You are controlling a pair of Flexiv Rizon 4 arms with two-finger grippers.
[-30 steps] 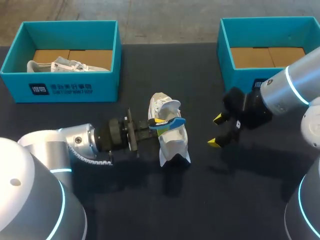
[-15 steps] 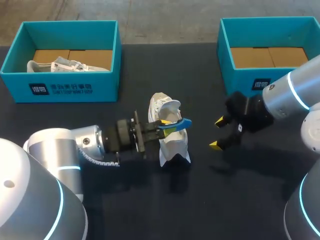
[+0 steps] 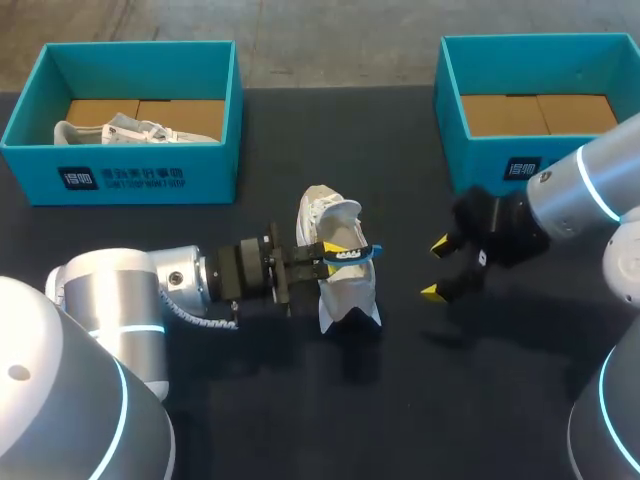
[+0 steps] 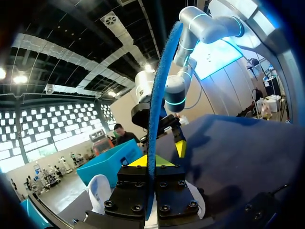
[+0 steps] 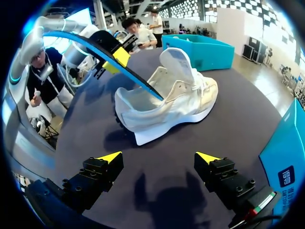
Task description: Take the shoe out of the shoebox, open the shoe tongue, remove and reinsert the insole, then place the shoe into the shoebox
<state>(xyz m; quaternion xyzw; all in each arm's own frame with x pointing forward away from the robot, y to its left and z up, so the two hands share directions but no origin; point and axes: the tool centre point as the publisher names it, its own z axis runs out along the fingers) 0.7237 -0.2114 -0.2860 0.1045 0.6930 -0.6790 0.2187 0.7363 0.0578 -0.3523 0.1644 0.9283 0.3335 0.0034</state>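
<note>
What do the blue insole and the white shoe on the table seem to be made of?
The insole looks like thin foam with a blue fabric face: it bows in a curve. The shoe seems white textile with smoother synthetic panels, matte, on a thick pale sole, foam or rubber.

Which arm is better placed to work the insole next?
Left, likely: the left gripper is shut on the insole, its end in the shoe. The right gripper is open, apart from the shoe.
</note>
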